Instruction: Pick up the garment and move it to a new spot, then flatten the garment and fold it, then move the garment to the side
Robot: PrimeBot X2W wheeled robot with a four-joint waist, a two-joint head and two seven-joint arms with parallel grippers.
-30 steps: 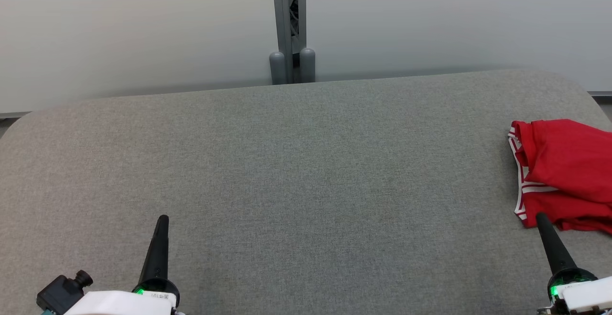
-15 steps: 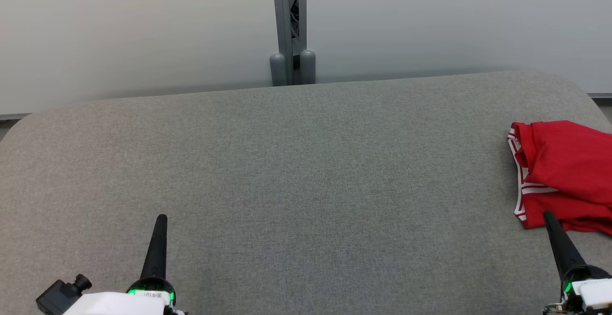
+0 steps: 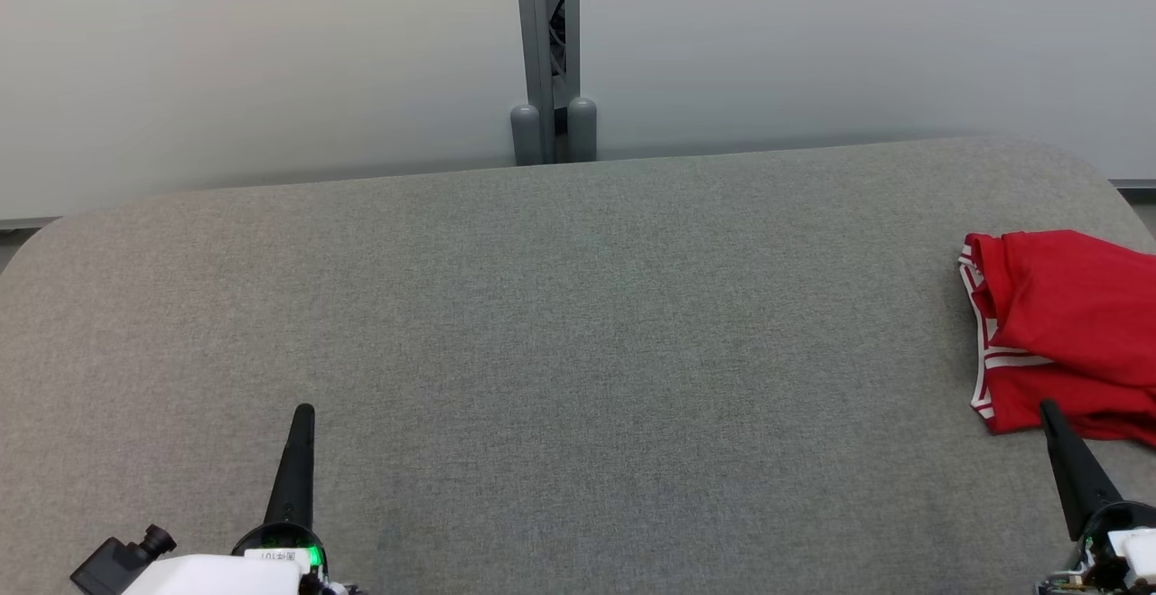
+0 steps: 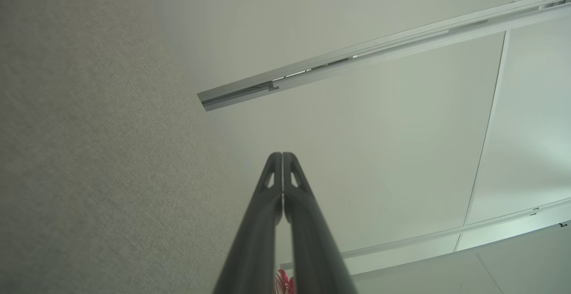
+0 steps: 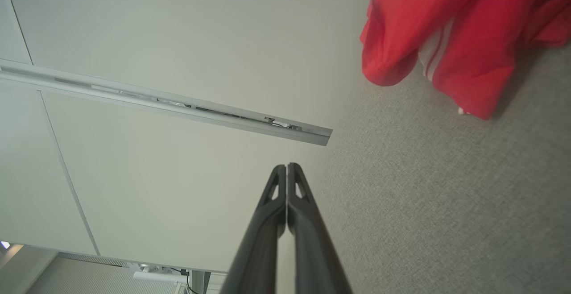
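Note:
The garment [image 3: 1066,329] is red with white stripes and lies folded at the right edge of the grey padded table [image 3: 560,324]; the frame cuts off its right part. It also shows in the right wrist view [image 5: 450,31], bunched at the top right. My right gripper [image 3: 1048,408] is shut and empty at the lower right, its tip just in front of the garment's near edge. In its own view the right gripper [image 5: 286,165] has both fingers pressed together. My left gripper [image 3: 303,410] is shut and empty at the lower left, and the left gripper [image 4: 282,154] shows closed fingers there too.
Pale wall panels [image 3: 271,53] stand behind the table, joined by a grey post [image 3: 546,44] with two rounded feet. The table's far corners are rounded. A wide stretch of grey cloth lies between the two grippers.
The right gripper has shifted only slightly to the right. The whole head view has shifted slightly downward, so the camera moved. The garment and left gripper have stayed put.

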